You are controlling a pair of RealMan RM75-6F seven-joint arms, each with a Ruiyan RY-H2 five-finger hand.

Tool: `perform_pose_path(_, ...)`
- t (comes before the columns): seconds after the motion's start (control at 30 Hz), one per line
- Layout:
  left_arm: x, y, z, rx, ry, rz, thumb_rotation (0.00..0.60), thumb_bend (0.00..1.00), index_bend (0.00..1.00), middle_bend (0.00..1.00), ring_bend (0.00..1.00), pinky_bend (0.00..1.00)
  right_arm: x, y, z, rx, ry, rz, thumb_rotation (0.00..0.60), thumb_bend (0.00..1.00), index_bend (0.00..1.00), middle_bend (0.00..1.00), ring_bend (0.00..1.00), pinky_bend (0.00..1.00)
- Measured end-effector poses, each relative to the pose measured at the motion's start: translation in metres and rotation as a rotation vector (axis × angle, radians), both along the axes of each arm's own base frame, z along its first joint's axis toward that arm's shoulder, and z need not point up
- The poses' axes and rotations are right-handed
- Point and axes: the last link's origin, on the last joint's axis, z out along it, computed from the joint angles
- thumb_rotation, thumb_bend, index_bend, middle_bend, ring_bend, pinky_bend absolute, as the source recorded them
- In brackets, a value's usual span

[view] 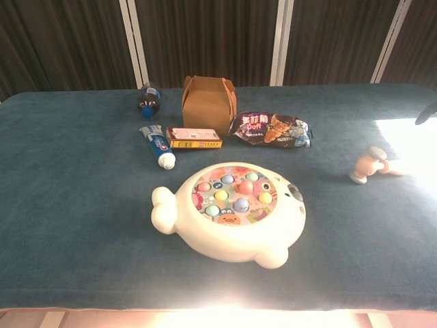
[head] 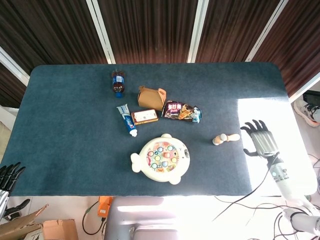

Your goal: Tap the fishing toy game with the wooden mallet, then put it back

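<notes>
The wooden mallet [head: 225,138] lies on its side on the desk [head: 65,125], right of the fishing toy game [head: 161,158] and clear of it, its pale handle reaching into the sunlit patch. The right robot hand [head: 261,140] hovers just beside the mallet's handle end over that bright patch, near the desk's right edge, palm down with fingers spread and holding nothing. The left robot hand [head: 7,179] reaches over the desk's front-left corner; only dark fingers and part of the silver hand show, seemingly spread, though the frame cuts it off. The toy is a smooth cream plastic seal shape with a round disc of coloured fish, sitting near the front edge. Open blue felt-like surface stretches wide to the left and far right. Behind the toy sit a toothpaste tube [head: 127,119], a small flat box [head: 145,116], a brown carton [head: 151,97], a glossy snack packet [head: 182,111] and a lying bottle [head: 118,82].
</notes>
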Motion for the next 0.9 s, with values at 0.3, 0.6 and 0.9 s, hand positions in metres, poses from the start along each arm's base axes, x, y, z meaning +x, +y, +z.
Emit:
perform_pose_path(0.3, -0.003, -0.001, -0.009, -0.015, 0.024, 0.015, 0.600, 0.13, 0.00, 0.00, 0.00, 0.07, 0.004, -0.026, -0.046, 0.050, -0.011, 0.035, 0.600, 0.24, 0.36, 0.20, 0.00, 0.00)
perform_pose_path(0.6, -0.006, 0.001, -0.006, -0.003, 0.035, 0.040, 0.600, 0.13, 0.00, 0.00, 0.00, 0.07, 0.012, -0.041, -0.060, 0.068, -0.004, 0.046, 0.600, 0.33, 0.39, 0.22, 0.00, 0.00)
perform_pose_path(0.9, -0.006, 0.001, -0.003, 0.002, 0.043, 0.041, 0.600, 0.13, 0.00, 0.00, 0.00, 0.07, 0.010, -0.046, -0.062, 0.063, 0.015, 0.046, 0.600, 0.38, 0.42, 0.22, 0.02, 0.00)
